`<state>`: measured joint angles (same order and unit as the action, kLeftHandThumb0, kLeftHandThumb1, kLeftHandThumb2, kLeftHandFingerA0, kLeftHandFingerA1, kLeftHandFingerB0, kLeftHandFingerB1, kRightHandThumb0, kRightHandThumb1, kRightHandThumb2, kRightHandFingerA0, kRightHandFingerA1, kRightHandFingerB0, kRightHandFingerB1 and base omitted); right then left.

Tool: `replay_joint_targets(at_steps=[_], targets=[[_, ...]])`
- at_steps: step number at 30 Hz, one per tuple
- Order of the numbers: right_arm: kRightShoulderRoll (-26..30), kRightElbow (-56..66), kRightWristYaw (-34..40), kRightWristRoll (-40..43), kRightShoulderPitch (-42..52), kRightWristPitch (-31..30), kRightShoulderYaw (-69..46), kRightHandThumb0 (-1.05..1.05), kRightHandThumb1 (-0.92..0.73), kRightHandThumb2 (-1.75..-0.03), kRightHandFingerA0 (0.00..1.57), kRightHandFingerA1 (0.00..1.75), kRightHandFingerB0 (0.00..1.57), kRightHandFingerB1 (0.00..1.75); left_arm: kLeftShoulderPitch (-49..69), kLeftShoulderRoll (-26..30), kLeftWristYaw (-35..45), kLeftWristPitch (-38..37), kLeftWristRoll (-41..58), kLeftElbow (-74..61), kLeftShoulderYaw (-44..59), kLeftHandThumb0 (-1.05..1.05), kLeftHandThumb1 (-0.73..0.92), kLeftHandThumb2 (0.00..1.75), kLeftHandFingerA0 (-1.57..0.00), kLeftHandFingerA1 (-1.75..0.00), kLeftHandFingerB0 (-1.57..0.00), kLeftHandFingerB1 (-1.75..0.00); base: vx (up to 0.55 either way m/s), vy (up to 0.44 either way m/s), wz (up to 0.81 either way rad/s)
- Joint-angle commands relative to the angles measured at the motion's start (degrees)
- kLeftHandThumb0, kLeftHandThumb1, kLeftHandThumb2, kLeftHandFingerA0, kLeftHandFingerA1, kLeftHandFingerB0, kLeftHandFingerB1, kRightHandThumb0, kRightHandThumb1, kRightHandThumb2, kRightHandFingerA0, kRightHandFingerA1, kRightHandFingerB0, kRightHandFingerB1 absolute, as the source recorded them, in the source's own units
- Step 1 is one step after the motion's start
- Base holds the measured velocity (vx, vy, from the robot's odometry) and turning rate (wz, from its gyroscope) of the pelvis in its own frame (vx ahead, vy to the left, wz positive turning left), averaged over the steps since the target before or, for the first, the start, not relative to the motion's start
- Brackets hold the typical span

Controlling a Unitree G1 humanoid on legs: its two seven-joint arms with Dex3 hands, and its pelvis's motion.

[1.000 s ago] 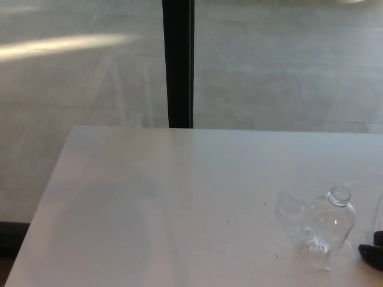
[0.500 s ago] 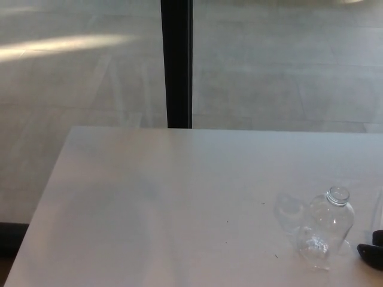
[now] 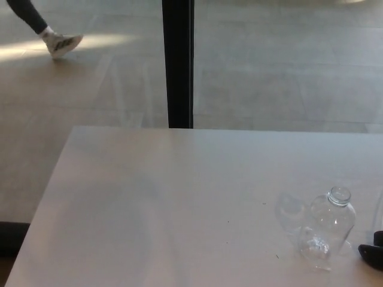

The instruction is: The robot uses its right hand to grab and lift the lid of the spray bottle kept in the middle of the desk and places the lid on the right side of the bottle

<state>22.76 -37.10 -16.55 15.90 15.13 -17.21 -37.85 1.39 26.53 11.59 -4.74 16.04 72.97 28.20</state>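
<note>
Head view. Floor [image 3: 287, 66] beyond the worktop: pale, large slabs, a bright streak of light at upper left. White worktop [image 3: 167, 203] fills the lower part of the view, its far edge running across the middle, its left edge slanting down toward the lower left corner; surface bare over the left and centre, a few tiny dark specks near the middle. A black vertical post [image 3: 178, 63] stands behind the far edge, slightly left of centre, running from the top of the view down to the worktop edge. Upper left corner: a person's leg [image 3: 27, 15] in dark trousers with a white shoe [image 3: 63, 43], toe raised, on the floor well beyond the worktop. Spray bottle [image 3: 328, 230]: clear, rounded body, upright at the lower right of the worktop, neck open, no lid on it; a faint glassy reflection or shadow lies just to its left. The lid itself is not identifiable anywhere in view. Right hand [image 3: 372, 252]: only a small black part enters at the lower right edge, low over or on the worktop, just beside the bottle on its right and apart from it; a narrow strip of worktop shows between them. Whether its fingers are spread or closed, or hold anything, cannot be told from this sliver. Left hand: not in view.
</note>
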Motion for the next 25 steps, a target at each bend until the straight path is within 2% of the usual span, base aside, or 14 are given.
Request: replay_joint_targets(at_steps=[1,6,8,9,10,11,12,15,16,18,19,20,21,25], targets=[[3.05,-2.38,-3.28,-0.08,0.03,1.22,2.34,-0.79,-0.6,-0.61,0.4,0.83,0.3,0.64,-0.01,0.94,-0.38,0.45,0.14,0.23,0.37,-0.58,0.7,0.61,-0.48,-0.59,-0.28,-0.4,0.0,0.0,0.0],[3.87,-2.73,-4.93,0.66,0.51,1.39,3.77,-0.75,-0.46,-0.92,0.41,0.77,0.31,0.64,0.01,0.92,-0.26,0.38,0.17,0.33,0.44,-0.59,0.7,0.61,-0.49,-0.58,-0.29,-0.4,0.0,0.0,0.0],[3.91,-2.32,-5.1,1.13,0.72,0.2,3.97,-0.74,-0.6,-0.58,0.36,0.8,0.35,0.61,0.02,0.98,-0.29,0.51,-0.27,0.24,-0.01,-0.59,0.71,0.61,-0.51,-0.6,-0.29,-0.41,0.0,0.0,0.0],[3.75,-1.54,-4.99,1.36,0.82,-0.06,3.95,-0.74,-0.48,-0.93,0.36,0.73,0.33,0.64,-0.26,1.03,-0.37,0.57,-0.38,0.17,-0.14,-0.64,0.56,0.91,-0.48,-0.66,-0.21,-0.5,0.0,0.0,0.0],[3.6,-1.1,-4.83,1.4,0.94,0.06,3.93,-0.68,-0.6,-0.58,0.37,0.8,0.36,0.61,-0.37,1.04,-0.45,0.59,-0.43,0.12,-0.21,-0.64,0.55,0.91,-0.49,-0.65,-0.21,-0.5,0.0,0.0,0.0],[3.59,-1.23,-4.43,0.9,0.91,0.56,4.24,-0.71,-0.47,-0.93,0.34,0.71,0.37,0.65,-0.29,1.05,-0.38,0.53,-0.51,0.11,-0.31,-0.64,0.56,0.91,-0.49,-0.65,-0.21,-0.5,0.0,0.0,0.0],[3.62,-0.74,-4.72,0.84,1.17,0.34,4.46,-0.7,-0.61,-0.58,0.35,0.82,0.38,0.64,-0.29,1.05,-0.38,0.5,-0.52,0.17,-0.32,-0.63,0.56,0.92,-0.5,-0.65,-0.23,-0.51,0.0,0.0,0.0],[3.74,-1.16,-5.14,0.86,1.24,0.77,4.59,-0.7,-0.46,-0.92,0.36,0.74,0.39,0.67,-0.26,1.03,0.06,0.38,-0.31,0.36,-0.18,-0.59,0.71,0.61,-0.55,-0.58,-0.31,-0.4,0.0,0.0,0.0],[3.71,-1.13,-4.86,0.78,1.18,0.68,4.63,-0.67,-0.6,-0.58,0.37,0.83,0.39,0.63,-0.27,1.0,0.05,0.44,-0.18,0.26,-0.08,-0.63,0.54,0.92,-0.51,-0.67,-0.23,-0.52,0.0,0.0,0.0],[3.91,-1.27,-4.71,-0.08,1.25,1.46,5.35,-0.68,-0.61,-0.58,0.38,0.81,0.4,0.61,-0.52,0.98,-0.46,0.96,-0.22,-0.08,-0.21,-0.62,0.55,0.91,-0.5,-0.66,-0.23,-0.52,0.0,0.0,0.0],[3.82,-0.77,-4.45,-0.03,1.43,1.29,5.36,-0.66,-0.46,-0.93,0.37,0.73,0.41,0.67,-0.55,1.01,-0.28,0.95,-0.25,-0.14,-0.25,-0.58,0.71,0.61,-0.52,-0.58,-0.28,-0.4,0.0,0.0,0.0],[3.66,0.21,-4.15,0.25,1.71,0.65,5.24,-0.69,-0.6,-0.57,0.4,0.84,0.4,0.64,-0.57,1.01,-0.2,0.93,-0.26,-0.04,-0.26,-0.64,0.56,0.91,-0.5,-0.66,-0.22,-0.5,0.0,0.0,0.0],[3.76,0.38,-4.03,0.22,1.64,0.42,5.38,-0.68,-0.61,-0.57,0.39,0.84,0.4,0.64,-0.7,1.02,-0.33,0.99,-0.27,0.2,-0.22,-0.6,0.7,0.61,-0.57,-0.59,-0.3,-0.4,0.0,0.0,0.0],[4.11,-0.54,-3.74,-0.43,1.21,1.05,6.01,-0.68,-0.61,-0.57,0.41,0.85,0.41,0.64,-0.72,1.05,-0.27,0.81,-0.29,0.4,-0.19,-0.6,0.7,0.6,-0.58,-0.59,-0.31,-0.4,0.0,0.0,0.0]])
